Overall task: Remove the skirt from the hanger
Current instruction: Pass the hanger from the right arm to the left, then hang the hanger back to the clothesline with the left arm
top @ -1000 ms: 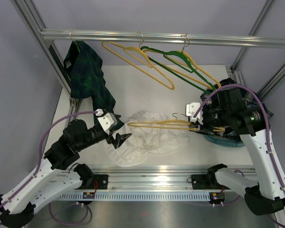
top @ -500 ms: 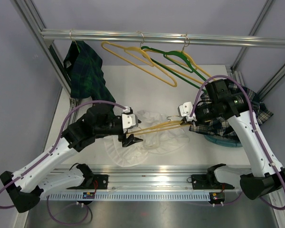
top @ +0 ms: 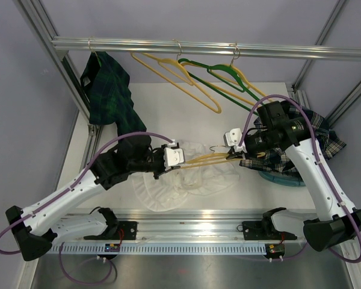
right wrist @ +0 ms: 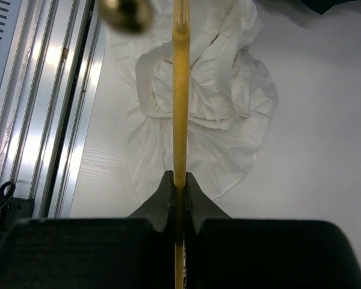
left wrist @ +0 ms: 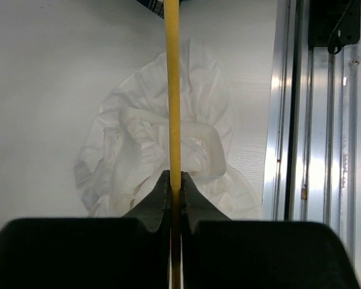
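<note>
Above the crumpled white skirt [top: 186, 174], both hands [top: 162, 170] [top: 233, 154] pinch a thin yellow hanger [top: 200, 159].

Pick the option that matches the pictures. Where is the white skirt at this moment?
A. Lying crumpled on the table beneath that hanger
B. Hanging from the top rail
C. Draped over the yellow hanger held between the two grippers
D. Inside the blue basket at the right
A: the white skirt lies bunched on the table, while the yellow hanger is bare above it, pinched by the left gripper and the right gripper.
</note>
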Tool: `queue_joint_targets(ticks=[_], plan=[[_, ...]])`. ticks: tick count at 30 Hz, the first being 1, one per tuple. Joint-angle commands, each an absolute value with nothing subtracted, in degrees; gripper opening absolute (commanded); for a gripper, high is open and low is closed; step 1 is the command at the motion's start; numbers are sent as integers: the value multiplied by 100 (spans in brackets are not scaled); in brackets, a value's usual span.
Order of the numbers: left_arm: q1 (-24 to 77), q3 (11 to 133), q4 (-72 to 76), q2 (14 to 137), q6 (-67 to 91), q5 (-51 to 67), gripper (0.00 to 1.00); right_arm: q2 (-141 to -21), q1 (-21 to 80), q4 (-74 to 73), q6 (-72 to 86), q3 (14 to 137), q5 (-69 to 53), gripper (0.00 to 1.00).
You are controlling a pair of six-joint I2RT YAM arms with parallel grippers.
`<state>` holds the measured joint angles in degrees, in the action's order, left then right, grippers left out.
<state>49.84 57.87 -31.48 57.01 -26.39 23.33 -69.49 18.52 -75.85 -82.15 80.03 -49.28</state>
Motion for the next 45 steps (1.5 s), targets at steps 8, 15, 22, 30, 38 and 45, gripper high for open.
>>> queue_joint_targets(ticks=[8, 15, 22, 30, 38, 45], plan=[[5019, 6047, -3610, 5256, -1100, 1170, 0, -6698, 1828, -6207, -5601, 8086, -5362, 65], [5019, 6609, -4816, 5080, 189, 301, 0, -6416, 1819, -5503, -4062, 8463, -4537, 86], [5010, 7286, -5405, 5107, 1860, -1343, 0, -6293, 1784, -4984, -2928, 8078, -4017, 90], [5010, 7662, -5800, 5001, 3144, -2600, 0, -6100, 1758, -4693, -2751, 7568, -3850, 90], [5019, 7928, -5214, 5502, 3586, -3970, 0, -6108, 1758, -4579, -2725, 7365, -3788, 91], [5045, 8384, -4781, 6414, 3525, -5105, 0, -6047, 1749, -4649, -2777, 7233, -3656, 91]])
